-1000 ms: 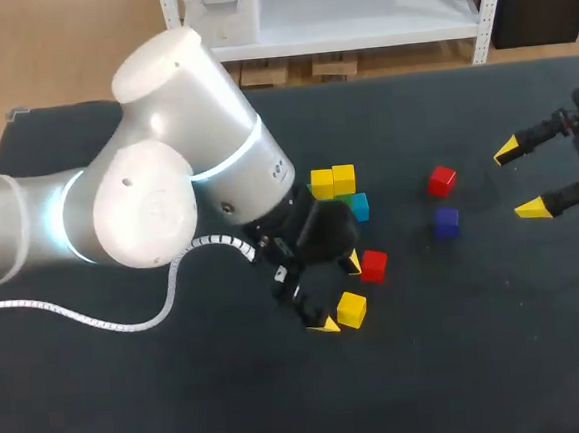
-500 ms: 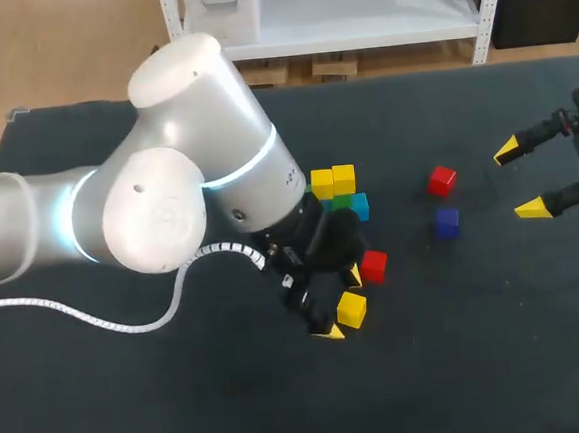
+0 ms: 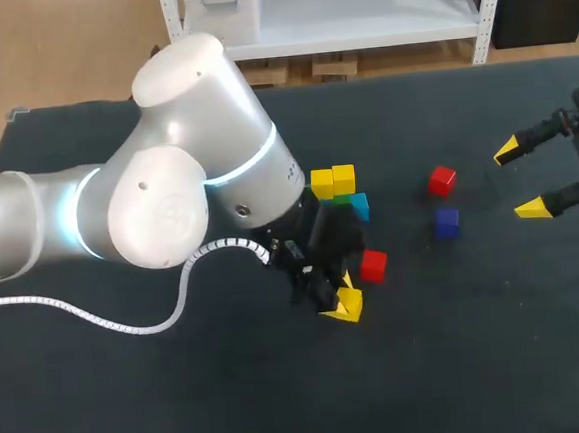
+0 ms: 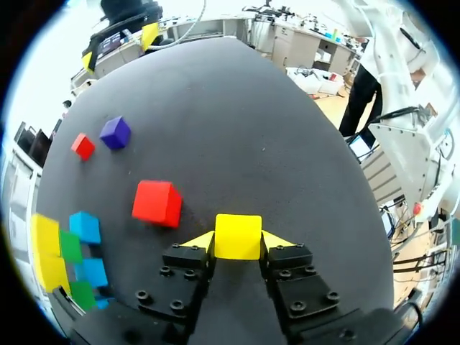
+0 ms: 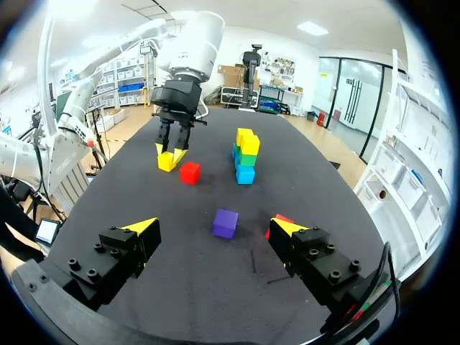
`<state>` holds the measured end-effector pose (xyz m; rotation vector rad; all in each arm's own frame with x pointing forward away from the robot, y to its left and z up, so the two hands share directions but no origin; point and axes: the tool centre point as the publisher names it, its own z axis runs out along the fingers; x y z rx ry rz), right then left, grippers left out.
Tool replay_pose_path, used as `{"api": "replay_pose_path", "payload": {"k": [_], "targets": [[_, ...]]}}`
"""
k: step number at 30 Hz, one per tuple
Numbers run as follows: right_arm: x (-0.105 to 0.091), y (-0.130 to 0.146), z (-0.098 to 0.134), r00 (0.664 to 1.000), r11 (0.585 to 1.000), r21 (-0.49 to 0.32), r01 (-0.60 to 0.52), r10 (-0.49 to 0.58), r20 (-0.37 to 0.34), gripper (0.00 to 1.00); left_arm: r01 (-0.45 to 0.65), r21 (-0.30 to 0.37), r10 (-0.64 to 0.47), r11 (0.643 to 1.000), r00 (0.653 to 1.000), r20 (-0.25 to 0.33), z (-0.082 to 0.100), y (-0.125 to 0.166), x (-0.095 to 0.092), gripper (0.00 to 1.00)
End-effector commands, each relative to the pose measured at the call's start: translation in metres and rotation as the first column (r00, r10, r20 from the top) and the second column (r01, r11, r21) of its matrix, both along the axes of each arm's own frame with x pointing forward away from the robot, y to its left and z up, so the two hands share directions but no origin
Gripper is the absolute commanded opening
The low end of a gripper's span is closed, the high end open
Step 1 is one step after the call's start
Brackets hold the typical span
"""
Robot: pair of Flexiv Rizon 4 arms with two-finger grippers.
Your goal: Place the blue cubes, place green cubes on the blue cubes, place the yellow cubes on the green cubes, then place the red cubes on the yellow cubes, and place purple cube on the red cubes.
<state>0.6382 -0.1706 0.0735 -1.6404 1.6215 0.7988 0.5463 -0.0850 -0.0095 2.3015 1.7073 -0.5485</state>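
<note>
- Yellow cube (image 4: 238,236), the loose one: where does it sit?
- Between the two yellow tips of the left gripper (image 4: 238,241). Both fingers press its sides, so the jaws are closed to the cube's own width. It is low at the table (image 3: 460,343) (resting or just lifted, I cannot tell), just beside a red cube (image 4: 157,203).
- And the stack?
- Close to that red cube, by the left arm. The blue cubes (image 5: 244,174) are at the bottom, the green cubes (image 5: 246,158) sit on them, and two yellow cubes (image 3: 332,181) are on top.
- The right gripper (image 5: 214,226)?
- Its jaws are wide apart and hold nothing, out at the table's right side. The purple cube (image 5: 225,223) lies ahead of it, clear of both fingers. The second red cube (image 3: 442,179) is near the purple one, well apart from the stack.
</note>
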Motion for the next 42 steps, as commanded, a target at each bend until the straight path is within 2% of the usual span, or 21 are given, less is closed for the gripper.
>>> {"api": "replay_pose_path", "payload": {"k": [1,5,7,15,27,35,37,42], "targets": [[0.000,0.000,0.000,1.000,1.000,0.001,0.000,0.000,0.001,1.00,-0.045,0.009,0.045,0.999,0.999,0.012,0.006,0.019,0.002,0.00],[0.000,0.000,0.000,1.000,1.000,0.001,0.000,0.000,0.001,1.00,-0.102,0.016,0.102,0.995,0.994,0.032,0.019,0.042,0.009,0.00],[0.000,0.000,0.000,1.000,1.000,0.001,0.000,0.000,0.001,1.00,-0.124,0.043,0.122,0.991,0.992,0.037,0.027,0.054,0.013,0.00],[0.000,0.000,0.000,1.000,1.000,0.001,0.000,0.000,0.001,1.00,-0.216,0.028,0.212,0.976,0.973,0.094,0.064,0.099,0.040,0.00],[0.000,0.000,0.000,1.000,1.000,0.001,0.000,0.000,0.001,1.00,-0.245,0.050,0.240,0.968,0.966,0.096,0.102,0.115,0.098,0.00],[0.000,0.000,0.000,1.000,1.000,0.001,0.000,0.000,0.001,1.00,-0.252,0.043,0.248,0.967,0.966,0.075,0.101,0.107,0.134,0.00],[0.000,0.000,0.000,1.000,1.000,0.001,0.000,0.000,0.001,1.00,-0.273,0.021,0.272,0.962,0.960,0.061,0.098,0.105,0.140,0.00],[0.000,0.000,0.000,1.000,1.000,0.001,0.000,0.000,0.001,1.00,-0.282,0.018,0.280,0.959,0.958,0.056,0.094,0.097,0.149,0.00]]}}
